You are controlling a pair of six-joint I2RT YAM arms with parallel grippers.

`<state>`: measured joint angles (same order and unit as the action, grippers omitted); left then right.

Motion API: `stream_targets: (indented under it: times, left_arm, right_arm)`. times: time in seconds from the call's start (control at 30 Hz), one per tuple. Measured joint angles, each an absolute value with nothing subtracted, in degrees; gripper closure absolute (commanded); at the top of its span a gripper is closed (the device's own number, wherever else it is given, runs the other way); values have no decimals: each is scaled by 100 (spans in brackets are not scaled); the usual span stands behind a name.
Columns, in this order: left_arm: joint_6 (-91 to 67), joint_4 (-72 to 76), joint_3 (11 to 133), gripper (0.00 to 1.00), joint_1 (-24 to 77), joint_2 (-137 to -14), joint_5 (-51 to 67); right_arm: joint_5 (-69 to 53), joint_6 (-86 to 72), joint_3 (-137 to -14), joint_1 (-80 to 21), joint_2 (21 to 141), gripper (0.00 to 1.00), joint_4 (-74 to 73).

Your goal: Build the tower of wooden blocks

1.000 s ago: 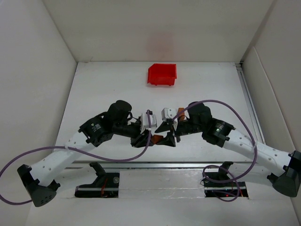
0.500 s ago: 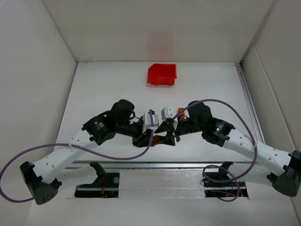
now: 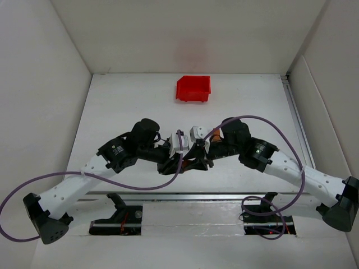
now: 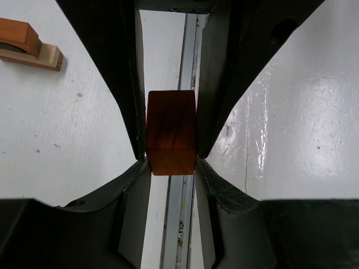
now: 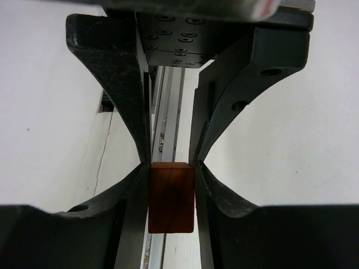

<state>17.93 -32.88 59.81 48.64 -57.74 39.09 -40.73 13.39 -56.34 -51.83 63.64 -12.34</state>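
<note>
The dark reddish-brown block (image 4: 171, 131) hangs above the table between both grippers, which meet tip to tip at the near middle of the top view. My left gripper (image 4: 171, 165) is shut on the block's near end. My right gripper (image 5: 171, 168) is shut on the same block (image 5: 171, 196), its fingers flat against both sides. In the top view the left gripper (image 3: 178, 163) and right gripper (image 3: 197, 162) hide the block. The orange-brown block (image 4: 19, 35) lies on the light tan block (image 4: 47, 58) on the table, in the left wrist view's upper left.
A red plastic bin (image 3: 193, 88) stands at the back middle of the white table (image 3: 123, 106). A metal rail (image 3: 196, 196) runs along the near edge, directly under the grippers. White walls close in the left, right and back.
My right gripper has moved a little left and its fingers have closed in on the block that my left gripper holds. The left arm has edged right.
</note>
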Motion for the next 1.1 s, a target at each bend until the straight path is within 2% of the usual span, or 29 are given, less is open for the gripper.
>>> stream_targets:
  times: [0.1,0.13,0.3,0.5,0.7,0.9,1.0,1.1]
  left_arm:
    - [1754,-3304,5979,58,4864,-5677,3769]
    - [1737,-3280,5970,2,4866,-5627,3693]
    - [1481,-3094,5948,1,4871,-5162,3103]
    - [1125,-2779,5743,1,4871,-4589,2252]
    - [-62,-2314,5404,1,4860,-3927,390]
    - [-1323,-1695,4600,1,4838,-3041,-320]
    - [-2178,-1175,3962,1,4836,-2716,-550]
    - [-2958,-314,3188,1,4831,-2475,-493]
  right_arm:
    - [-4091,1374,-5686,-5183,6418,100,-1232]
    - [-4093,1376,-5699,-5183,6423,100,-1212]
    - [-3835,1323,-5682,-5183,6405,100,-1122]
    - [-2779,751,-5288,-4950,5990,100,-486]
    - [-458,-329,-4827,-4652,5468,100,176]
    - [1466,-1256,-4123,-4427,5474,100,714]
    - [1623,-1535,-3859,-4392,5468,100,862]
    - [1229,-1804,-3612,-4383,5142,100,1162]
